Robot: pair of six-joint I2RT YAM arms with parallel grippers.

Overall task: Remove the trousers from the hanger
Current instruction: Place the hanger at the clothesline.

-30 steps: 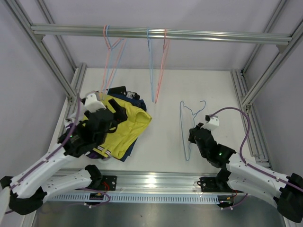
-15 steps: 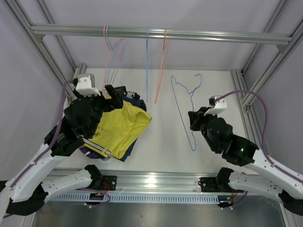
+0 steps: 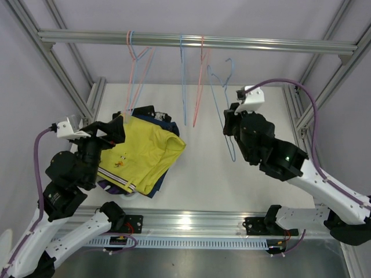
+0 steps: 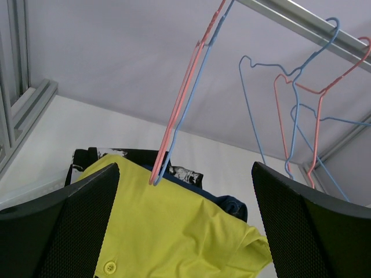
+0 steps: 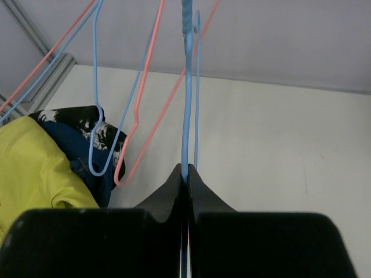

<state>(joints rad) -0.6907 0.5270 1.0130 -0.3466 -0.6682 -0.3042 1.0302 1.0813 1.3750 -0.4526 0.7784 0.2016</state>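
trousers (image 3: 145,153) lie in a crumpled cloth heap; left jaws gape, right jaws clamp a thin blue wire hanger (image 5: 186,116).

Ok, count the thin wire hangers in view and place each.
5. Left on the rail: a pink wire hanger and a blue wire hanger. Mid-rail: a second blue hanger and a second pink hanger. The right tool clamps a third blue hanger. None seems hidden.
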